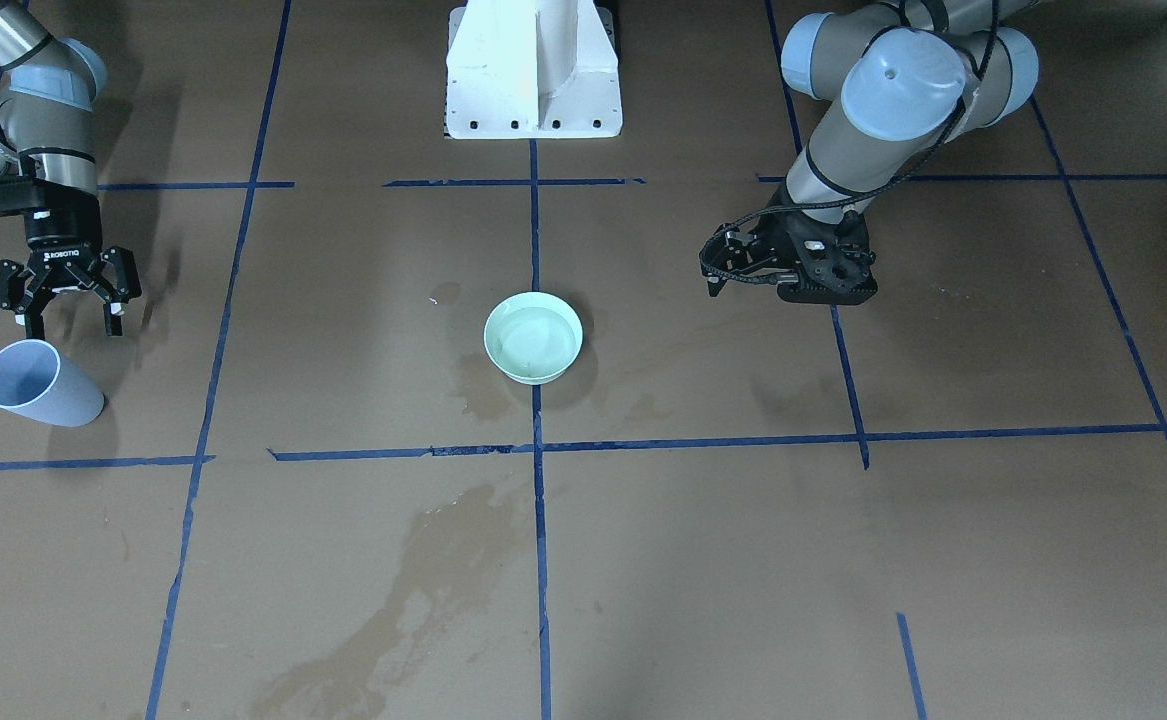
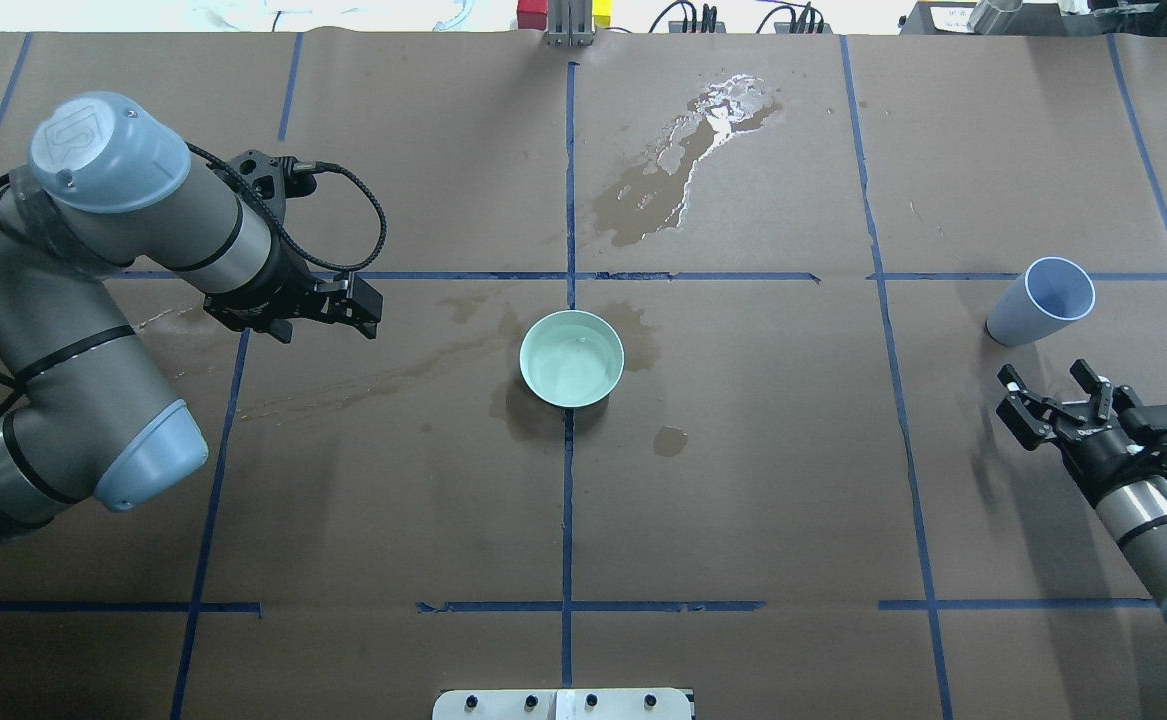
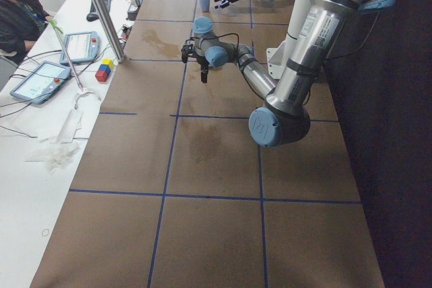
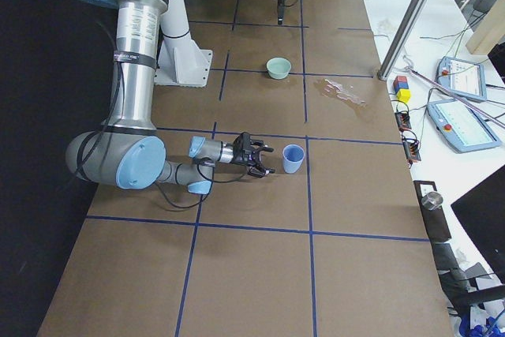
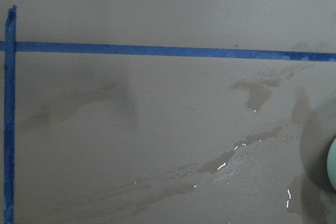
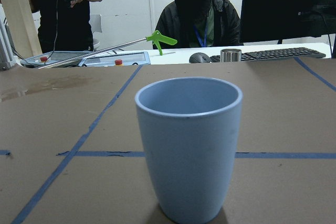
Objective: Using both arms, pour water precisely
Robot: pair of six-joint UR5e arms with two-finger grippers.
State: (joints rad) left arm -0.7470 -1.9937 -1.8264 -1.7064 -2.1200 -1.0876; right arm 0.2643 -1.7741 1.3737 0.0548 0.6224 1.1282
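A pale green bowl (image 1: 533, 338) stands at the table's middle and holds clear water (image 2: 571, 360). A pale blue cup (image 2: 1043, 300) stands upright at the robot's far right and looks empty; it fills the right wrist view (image 6: 189, 145). My right gripper (image 2: 1043, 372) is open, level with the table, a short gap behind the cup and aimed at it. My left gripper (image 2: 375, 308) hangs low to the left of the bowl, pointing down, apart from it and holding nothing; it looks open. The bowl's rim just shows in the left wrist view (image 5: 333, 171).
A glinting puddle (image 2: 703, 130) lies on the brown board beyond the bowl, and wet streaks (image 5: 226, 161) run left of it. Blue tape lines cross the board. The white pedestal (image 1: 533, 70) stands at the robot's side. Operators, tablets and a keyboard (image 6: 268, 53) sit beyond the far edge.
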